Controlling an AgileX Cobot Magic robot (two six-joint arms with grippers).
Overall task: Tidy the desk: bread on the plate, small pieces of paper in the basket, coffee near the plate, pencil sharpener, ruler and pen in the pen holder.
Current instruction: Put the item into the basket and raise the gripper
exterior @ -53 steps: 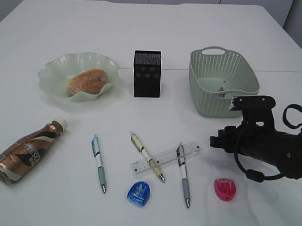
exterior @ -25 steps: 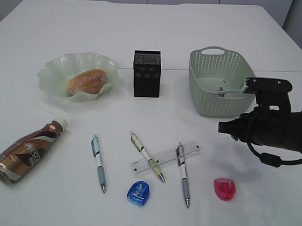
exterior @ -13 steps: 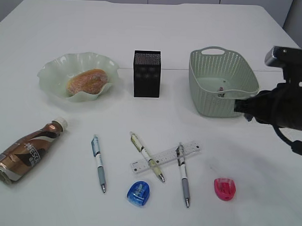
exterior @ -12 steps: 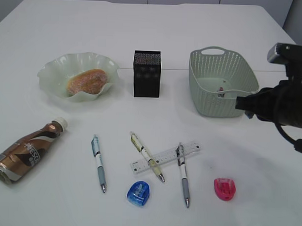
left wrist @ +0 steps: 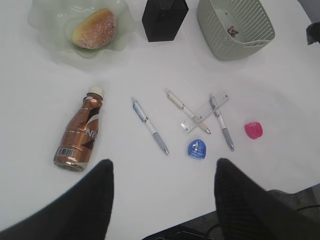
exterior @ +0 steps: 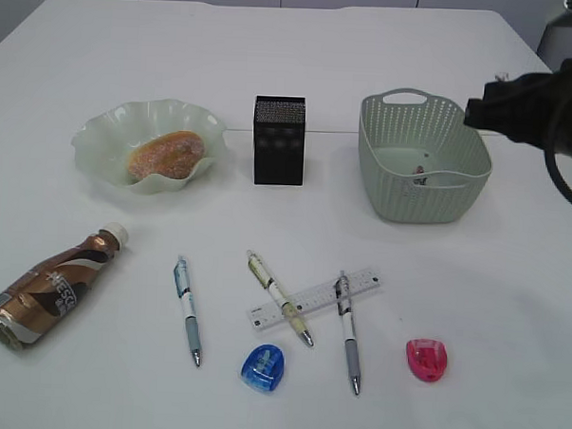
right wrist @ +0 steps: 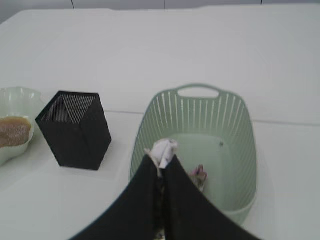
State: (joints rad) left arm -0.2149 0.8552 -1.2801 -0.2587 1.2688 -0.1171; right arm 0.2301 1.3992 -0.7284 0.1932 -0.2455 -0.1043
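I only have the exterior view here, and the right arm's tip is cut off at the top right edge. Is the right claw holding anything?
Observer: Yes. In the right wrist view the right claw is shut on a small paper wad pinched at its tips.
Operator: Where is it relative to the basket?
Observer: That view shows the wad against the inside of the basket. A second wad lies on the basket floor.
Operator: I see no left arm at all. What is it doing?
Observer: The left wrist view shows the left claw open and empty, high above the desk's near side.
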